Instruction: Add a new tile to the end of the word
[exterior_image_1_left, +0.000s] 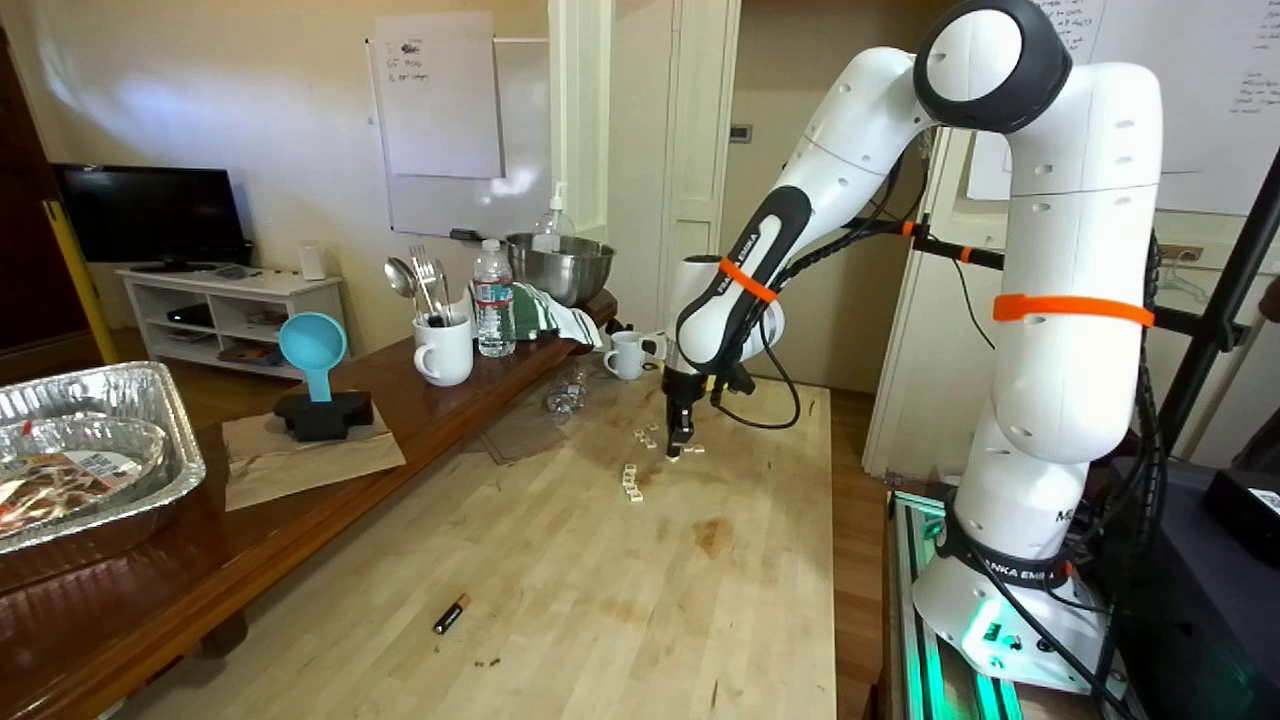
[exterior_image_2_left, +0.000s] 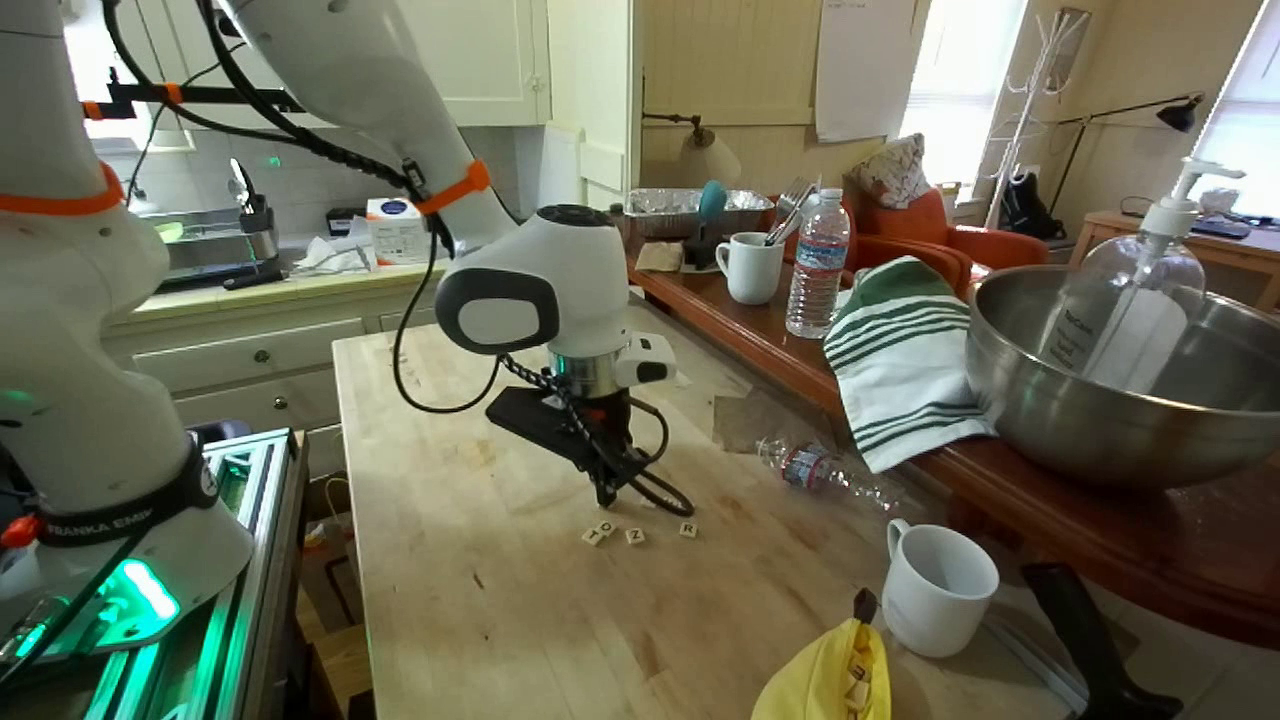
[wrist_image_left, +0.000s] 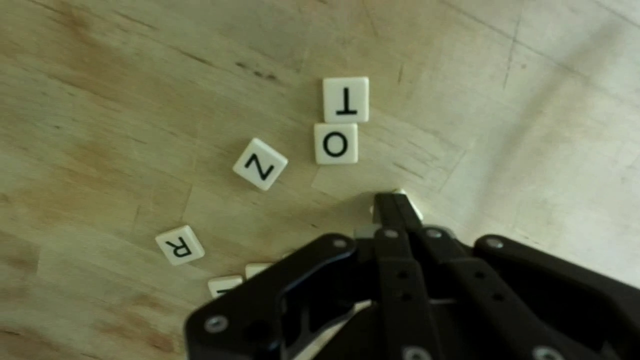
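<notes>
Black two-fingered gripper (wrist_image_left: 393, 200) is standing low over a pale wooden table (exterior_image_1_left: 600, 620), its slim fingers pressed together.
In the wrist view the fingertips are meeting side by side, and a small whitish tile (wrist_image_left: 416, 211) is peeking out from behind them, mostly hidden; whether they are touching it, I cannot tell. The word (exterior_image_1_left: 631, 487), a short crooked row of tiny whitish tiles, is lying near the gripper, on the camera's side of it in an exterior view. A square cream tile lettered T (wrist_image_left: 346, 100) and a square cream tile lettered O (wrist_image_left: 336, 144) are resting just beside each other, while a cream tile lettered Z (wrist_image_left: 260, 164) and a cream tile lettered R (wrist_image_left: 180, 245) are lying apart, turned at angles.
</notes>
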